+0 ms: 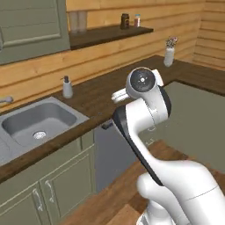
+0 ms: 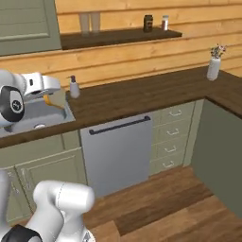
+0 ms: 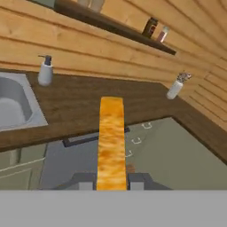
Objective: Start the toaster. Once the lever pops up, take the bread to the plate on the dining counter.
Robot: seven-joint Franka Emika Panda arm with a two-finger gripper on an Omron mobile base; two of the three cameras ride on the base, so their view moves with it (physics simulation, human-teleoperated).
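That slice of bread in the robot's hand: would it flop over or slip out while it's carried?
The bread stands straight out from the hand edge-on without sagging, so it is probably stiff. Pinched only at its lower end, it might pivot or slip if jolted. It looks thin, so likely light.

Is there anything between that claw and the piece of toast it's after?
No. The gripper is already shut on the bread, which stands edge-on between its fingers, held in the air with the counter beyond it.
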